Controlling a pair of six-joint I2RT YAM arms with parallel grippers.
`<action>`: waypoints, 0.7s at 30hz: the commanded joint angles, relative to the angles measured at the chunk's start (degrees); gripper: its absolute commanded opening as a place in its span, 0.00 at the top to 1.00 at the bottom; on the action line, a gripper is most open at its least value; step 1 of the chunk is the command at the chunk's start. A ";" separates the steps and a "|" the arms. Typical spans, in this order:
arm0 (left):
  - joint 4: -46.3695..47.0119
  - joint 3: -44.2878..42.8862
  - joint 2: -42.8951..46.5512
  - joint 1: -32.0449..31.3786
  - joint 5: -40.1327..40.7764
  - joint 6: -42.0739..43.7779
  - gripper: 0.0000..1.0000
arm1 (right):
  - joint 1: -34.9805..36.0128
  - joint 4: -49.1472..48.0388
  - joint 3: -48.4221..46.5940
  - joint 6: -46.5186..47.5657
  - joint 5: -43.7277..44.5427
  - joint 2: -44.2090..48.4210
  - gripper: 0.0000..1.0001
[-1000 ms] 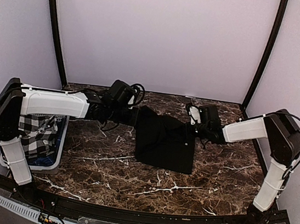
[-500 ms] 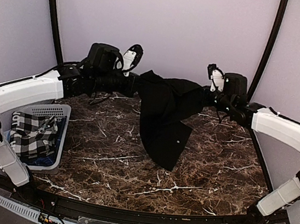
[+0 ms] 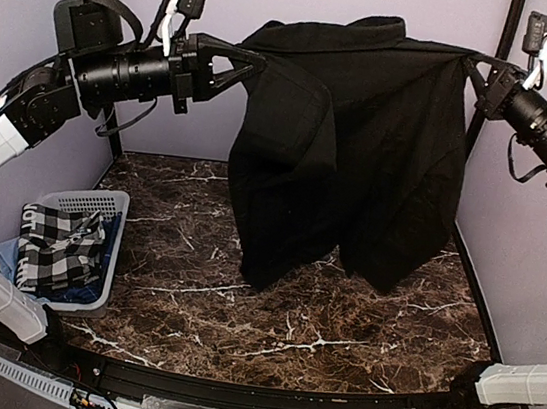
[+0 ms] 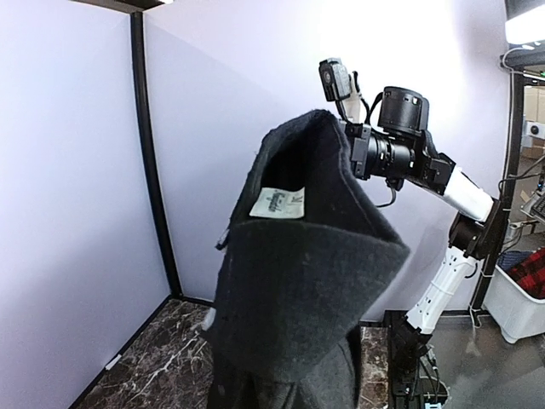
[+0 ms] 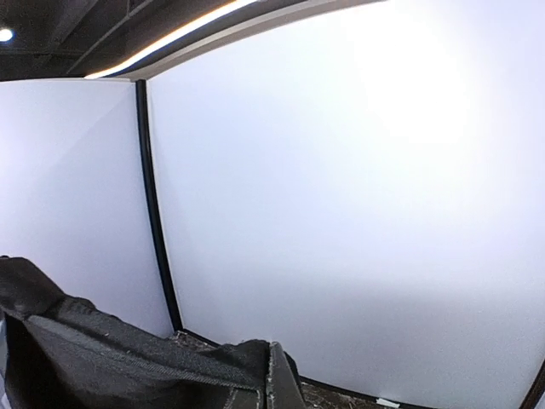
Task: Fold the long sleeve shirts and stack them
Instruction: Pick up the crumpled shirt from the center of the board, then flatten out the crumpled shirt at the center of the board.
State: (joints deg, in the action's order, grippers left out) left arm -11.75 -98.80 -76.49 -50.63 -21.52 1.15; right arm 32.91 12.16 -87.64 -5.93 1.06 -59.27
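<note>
A plain black long sleeve shirt [image 3: 361,156] hangs high in the air between both arms, its lower edge just above the marble table [image 3: 191,295]. My left gripper [image 3: 247,60] is shut on its left shoulder. My right gripper [image 3: 470,64] is shut on its right shoulder. In the left wrist view the shirt [image 4: 298,290] fills the middle, its pale neck label [image 4: 278,203] showing, and hides my fingers. In the right wrist view the black cloth [image 5: 128,358] lies along the bottom beside one finger [image 5: 277,379]. A black-and-white checked shirt [image 3: 62,242] lies in the basket.
A white slatted basket [image 3: 102,204] stands at the table's left edge, with blue cloth under the checked shirt. Pale walls with black corner posts close in the table at the back and sides. The right arm [image 4: 409,153] shows beyond the shirt in the left wrist view.
Both arms have risen steeply, lifting the black shirt from near the table to full height. It now hangs spread between the grippers, which have moved apart.
</note>
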 commanded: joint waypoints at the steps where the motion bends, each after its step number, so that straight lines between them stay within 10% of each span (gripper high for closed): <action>1: 3.48 -0.53 2.95 0.67 -1.02 -0.80 1.00 | -0.96 7.51 -8.75 -0.29 2.83 0.41 1.00; 10: 24.33 5.43 -9.12 25.83 -21.74 -29.25 1.00 | -3.26 14.66 -12.95 0.78 11.53 -15.33 1.00; 16: 25.01 -1.50 -34.36 27.84 -27.37 -37.14 0.98 | -14.80 9.55 -2.80 -5.61 5.94 -31.10 1.00; 21: 9.74 -12.83 -49.61 27.87 -18.45 -33.73 0.55 | -19.65 9.01 -5.08 -7.25 5.67 -44.94 1.00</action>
State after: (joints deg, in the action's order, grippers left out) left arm 8.25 -105.27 -122.30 -23.40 -44.53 -32.27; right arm 16.82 23.94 -90.54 -10.20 4.29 -98.48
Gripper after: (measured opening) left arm 0.310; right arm 0.004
